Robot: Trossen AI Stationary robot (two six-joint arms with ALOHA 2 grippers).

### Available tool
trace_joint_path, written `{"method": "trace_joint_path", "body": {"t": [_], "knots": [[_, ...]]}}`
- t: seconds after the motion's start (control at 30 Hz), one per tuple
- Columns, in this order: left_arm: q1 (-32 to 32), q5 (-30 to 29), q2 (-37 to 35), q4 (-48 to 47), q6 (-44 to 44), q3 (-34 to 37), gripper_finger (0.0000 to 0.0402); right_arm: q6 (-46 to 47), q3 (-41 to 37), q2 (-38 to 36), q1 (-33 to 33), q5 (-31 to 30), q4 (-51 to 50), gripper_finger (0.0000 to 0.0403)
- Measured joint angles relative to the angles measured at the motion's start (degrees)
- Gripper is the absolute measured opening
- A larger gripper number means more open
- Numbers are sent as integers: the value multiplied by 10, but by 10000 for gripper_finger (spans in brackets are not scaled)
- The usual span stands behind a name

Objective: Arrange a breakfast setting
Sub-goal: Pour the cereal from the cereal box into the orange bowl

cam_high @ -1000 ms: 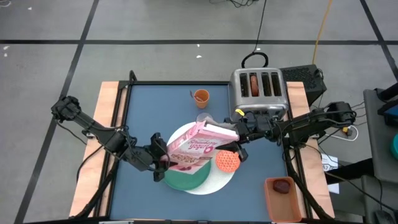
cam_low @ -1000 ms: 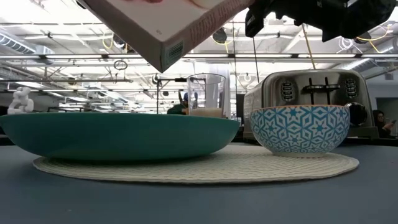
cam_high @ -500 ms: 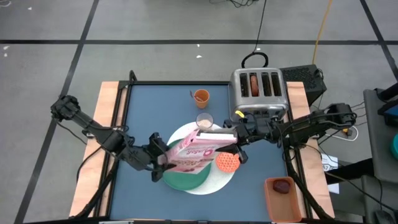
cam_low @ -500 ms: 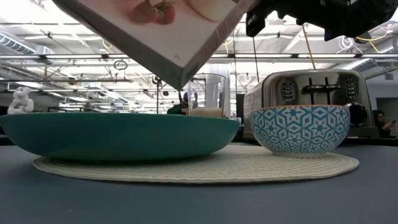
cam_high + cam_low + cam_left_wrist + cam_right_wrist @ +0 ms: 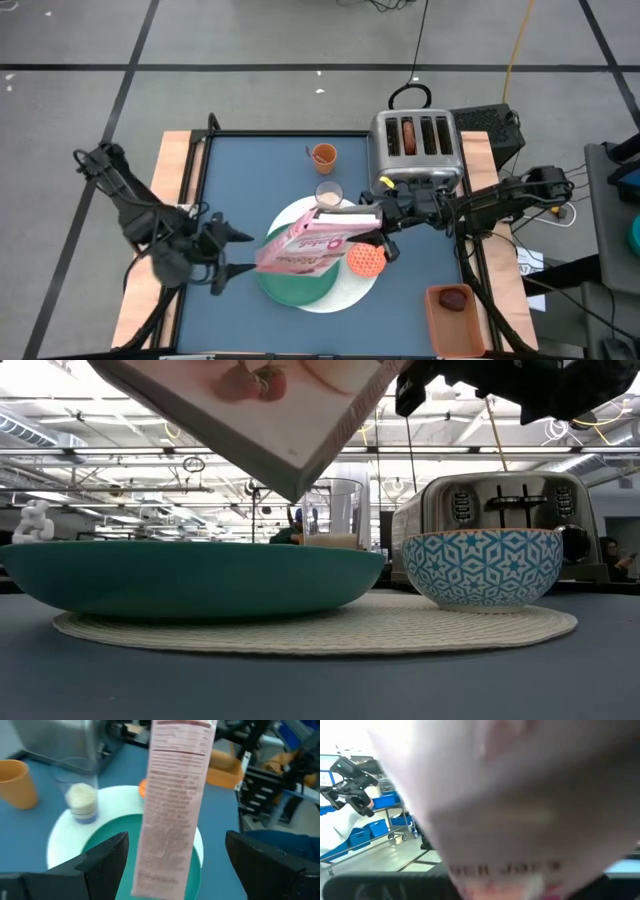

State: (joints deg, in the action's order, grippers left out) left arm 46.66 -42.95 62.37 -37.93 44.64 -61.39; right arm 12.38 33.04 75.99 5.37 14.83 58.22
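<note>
The pink cereal box (image 5: pixel 310 245) hangs tilted over the green round plate (image 5: pixel 298 288), which sits on the larger white disc (image 5: pixel 355 292). My right gripper (image 5: pixel 381 227) is shut on the box's right end. My left gripper (image 5: pixel 238 252) is open and empty, left of the box; its wrist view shows the box (image 5: pixel 175 805) between the spread fingers, apart from them. The small bowl (image 5: pixel 366 259), orange inside, stands on the disc, as does the milk glass (image 5: pixel 329 192). The orange cup (image 5: pixel 323 154) stands farther back. The brown bagel (image 5: pixel 407 135) sticks up from a toaster slot. The spoon stands in the orange cup. My right gripper pinches the cereal box's end nearest the table's right side (image 5: pixel 366 216) between its two fingers. The fingers come level from the table's right. The box is lifted clear and slants down toward the left, its low corner (image 5: pixel 292 488) above the plate.
A metal toaster (image 5: pixel 417 148) stands at the back right, close behind my right arm. The dark-red fruit (image 5: pixel 454 299) lies in an orange tray (image 5: pixel 436 325) at the near right corner. Bare blue table shows at the far left and near left.
My left gripper has let go of the box's lower left end, opened, and drawn back toward the table's left edge. The box stays in my right gripper; it has tipped and its left end hangs lower over the plate.
</note>
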Motion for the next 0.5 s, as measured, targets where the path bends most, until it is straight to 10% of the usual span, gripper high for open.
{"method": "trace_joint_path", "body": {"t": [0.5], "knots": [[105,-128,70,-75,144,0,333,-10,0,-25,-1,0,11,102]]}}
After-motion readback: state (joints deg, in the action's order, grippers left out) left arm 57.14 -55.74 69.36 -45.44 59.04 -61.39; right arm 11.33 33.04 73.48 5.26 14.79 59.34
